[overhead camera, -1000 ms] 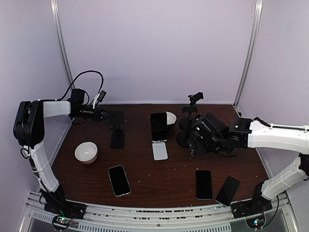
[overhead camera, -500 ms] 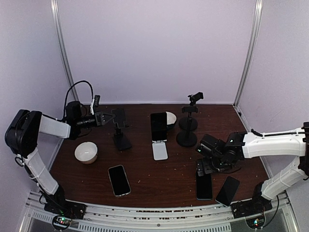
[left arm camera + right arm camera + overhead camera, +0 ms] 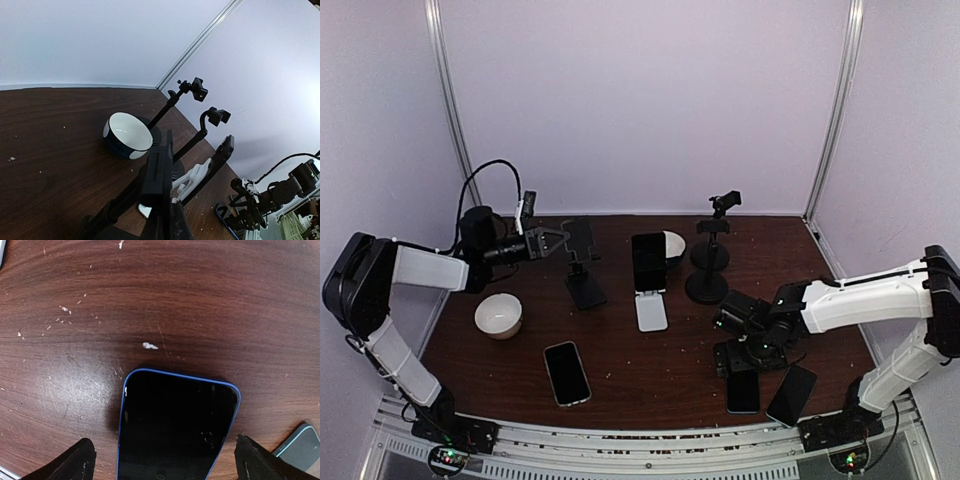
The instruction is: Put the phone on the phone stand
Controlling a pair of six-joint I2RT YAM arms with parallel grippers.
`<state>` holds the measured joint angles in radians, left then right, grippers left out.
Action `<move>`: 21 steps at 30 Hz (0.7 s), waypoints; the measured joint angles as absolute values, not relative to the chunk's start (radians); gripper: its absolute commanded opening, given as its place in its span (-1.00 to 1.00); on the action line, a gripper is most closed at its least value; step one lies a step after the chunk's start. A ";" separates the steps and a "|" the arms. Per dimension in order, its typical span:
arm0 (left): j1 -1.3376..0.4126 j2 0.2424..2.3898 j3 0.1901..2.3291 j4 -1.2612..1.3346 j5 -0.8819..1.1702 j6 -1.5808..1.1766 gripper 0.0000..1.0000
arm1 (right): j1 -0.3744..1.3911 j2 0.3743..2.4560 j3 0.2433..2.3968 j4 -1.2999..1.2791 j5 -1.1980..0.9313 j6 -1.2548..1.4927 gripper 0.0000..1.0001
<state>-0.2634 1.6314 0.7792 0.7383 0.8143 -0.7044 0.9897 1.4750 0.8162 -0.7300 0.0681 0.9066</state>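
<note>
A blue-edged phone (image 3: 175, 425) lies face up on the brown table near the front right (image 3: 742, 390). My right gripper (image 3: 167, 462) hangs low over its far end, open, with one fingertip (image 3: 75, 460) on each side of the phone's width and nothing gripped. At the back left, my left gripper (image 3: 545, 243) is shut on the upright plate of a black phone stand (image 3: 582, 265), whose foot rests on the table. In the left wrist view that plate (image 3: 159, 172) fills the space just ahead of the shut gripper (image 3: 169, 225).
A white stand (image 3: 651, 312) at the centre holds a dark phone (image 3: 648, 262). Behind it are a dark bowl (image 3: 673, 245) and two black clamp stands (image 3: 708, 262). A white bowl (image 3: 499, 315) sits left, one phone (image 3: 566, 372) front left, another phone (image 3: 790, 393) front right.
My left gripper has closed fully on the black stand and carried it to the right. The right arm came forward and down, from beside the clamp stands to over the blue-edged phone.
</note>
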 measured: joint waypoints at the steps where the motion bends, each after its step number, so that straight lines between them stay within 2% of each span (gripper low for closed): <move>1: -0.263 1.617 0.772 0.722 0.812 -0.690 -1.00 | 0.992 1.480 0.816 -0.727 0.063 0.914 1.00; 14: -0.273 1.653 0.673 0.844 0.831 -0.755 -1.00 | 1.010 1.512 0.780 -0.713 0.041 0.954 1.00; 17: -0.289 1.662 0.674 0.874 0.834 -0.762 -1.00 | 1.010 1.512 0.781 -0.714 0.044 0.954 0.92; 21: -0.308 1.679 0.676 0.872 0.835 -0.757 -1.00 | 1.010 1.517 0.780 -0.698 0.038 0.955 0.72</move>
<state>-0.3077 1.6791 0.6758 0.8722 0.8349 -0.7567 1.0103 1.5169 0.7799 -0.6979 0.0376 0.9546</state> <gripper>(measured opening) 0.033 0.925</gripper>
